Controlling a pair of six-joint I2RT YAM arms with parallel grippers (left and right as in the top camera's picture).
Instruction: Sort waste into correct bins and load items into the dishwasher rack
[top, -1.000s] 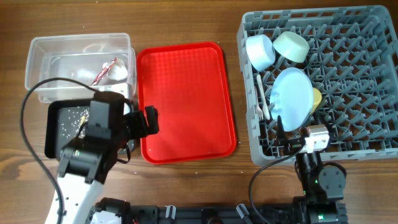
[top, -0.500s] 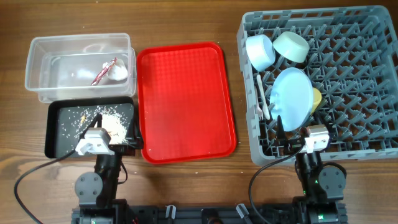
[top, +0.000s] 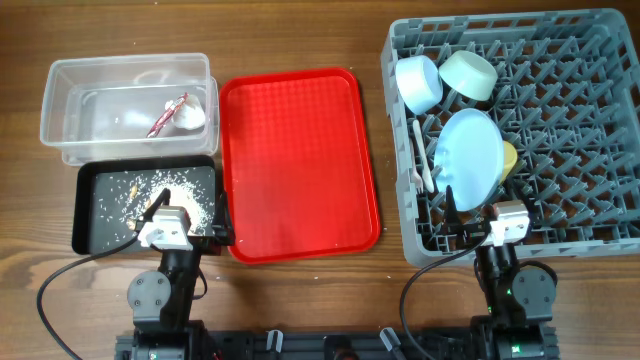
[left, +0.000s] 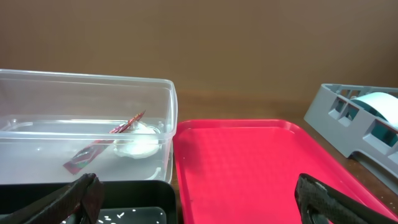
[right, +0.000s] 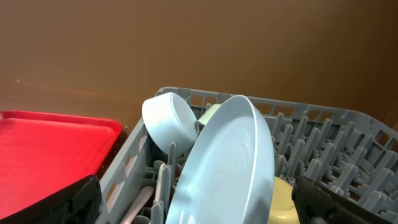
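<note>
The clear tub (top: 100, 100) holds the red-and-white wrapper (top: 166, 114), also shown in the left wrist view (left: 102, 144). The black tray (top: 92, 215) holds rice-like crumbs (top: 172, 186). The grey rack (top: 580, 120) holds a light blue bowl (top: 418, 83), a pale green bowl (top: 469, 74), a light blue plate (top: 470, 155) standing on edge, a yellow cup (top: 510, 157) and white cutlery (top: 420, 155). My left gripper (top: 182, 224) (left: 199, 205) is open and empty at the front edge of the black tray. My right gripper (top: 492, 212) (right: 205, 205) is open and empty at the rack's front, facing the plate (right: 230, 168).
A flat red serving tray (top: 298, 160) lies bare between the bins and the rack. A white crumpled piece (top: 191, 116) lies beside the wrapper in the tub. Both arms sit folded at the table's front edge.
My left arm has pulled back from over the black tray and folded down at the front edge, uncovering the crumbs. The right arm has not moved.
</note>
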